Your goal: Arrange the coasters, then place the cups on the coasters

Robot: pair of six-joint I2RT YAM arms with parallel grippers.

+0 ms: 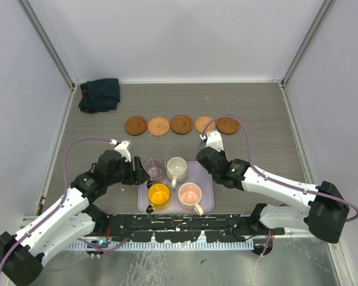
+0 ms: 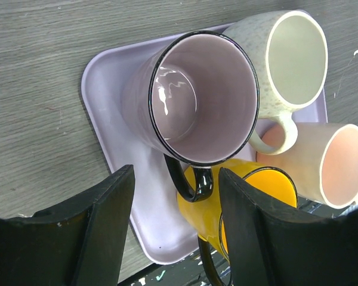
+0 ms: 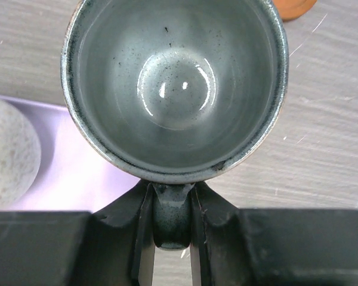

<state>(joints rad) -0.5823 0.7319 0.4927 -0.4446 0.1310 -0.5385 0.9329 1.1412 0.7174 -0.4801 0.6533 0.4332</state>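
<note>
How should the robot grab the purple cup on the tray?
By its dark handle, pinched from both sides. The purple cup stands upright on the tray, and the handle sticks out toward the left gripper, whose open fingers sit either side of it. The cream cup crowds the far side, so coming from the handle side looks best.

purple cup point(image 2: 197, 101) w/ black rim, cream cup point(image 2: 292, 59) speckled, grey-green cup point(image 3: 176, 83) dark-flecked, lavender tray point(image 2: 104, 77), yellow cup point(image 1: 159, 195).
</note>
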